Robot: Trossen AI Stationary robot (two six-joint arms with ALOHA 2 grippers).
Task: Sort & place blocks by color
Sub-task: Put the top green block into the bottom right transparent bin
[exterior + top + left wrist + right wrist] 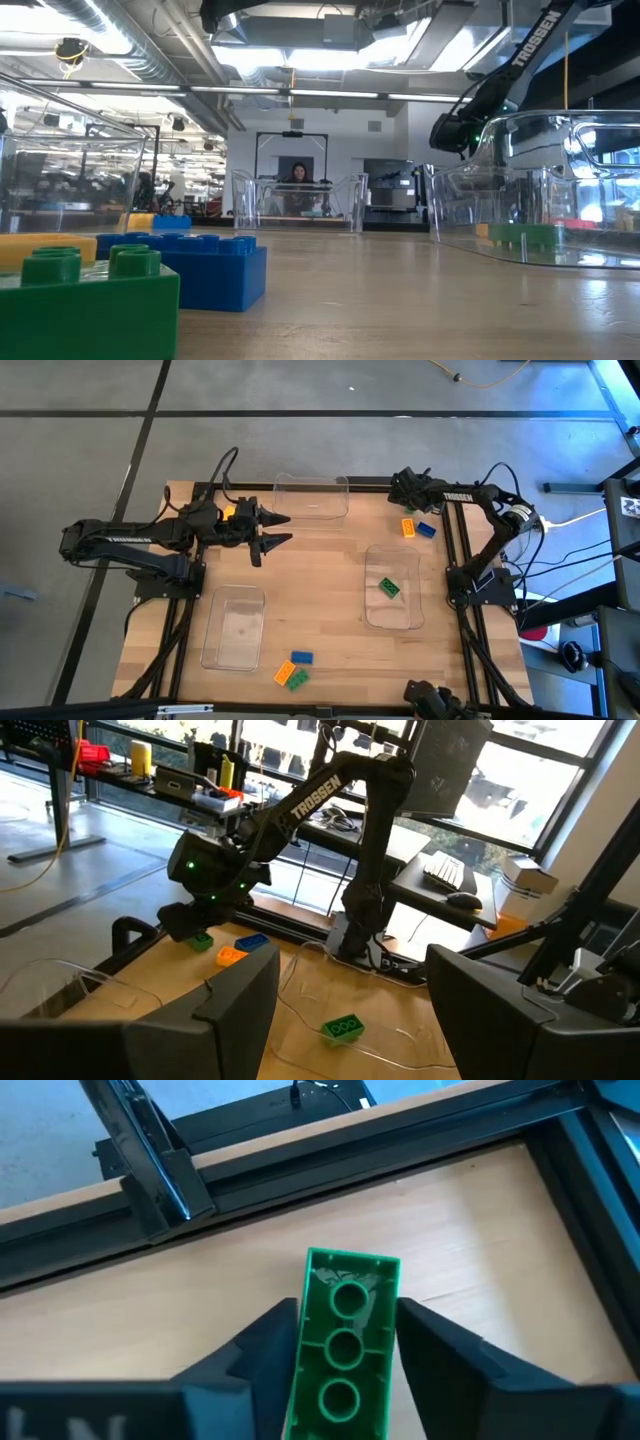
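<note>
1. Your right gripper (345, 1345) is down at the far right corner of the wooden table (330, 570), its fingers closed against the long sides of a green studded plastic brick (343, 1350). Gripping across the narrow width gives the pads flat faces to press on.
2. That brick belongs, by my reading, in the clear rectangular plastic tray on the right (393, 588), where another green brick (388, 587) already lies. You will have to carry it nearward and slightly left.
3. Just beside your grip lie an orange brick (408, 527) and a blue brick (427, 530), close enough that you should lift straight up so as not to nudge them.
4. Your left gripper (282, 529) waits at the far left, fingers spread wide and holding nothing, near the clear tray at the far edge (311, 497).
5. A third clear tray (233, 625) sits near left and looks empty. Three more bricks, blue (301, 657), orange (284, 674) and green (298, 679), cluster at the near edge, not yet sorted.
</note>
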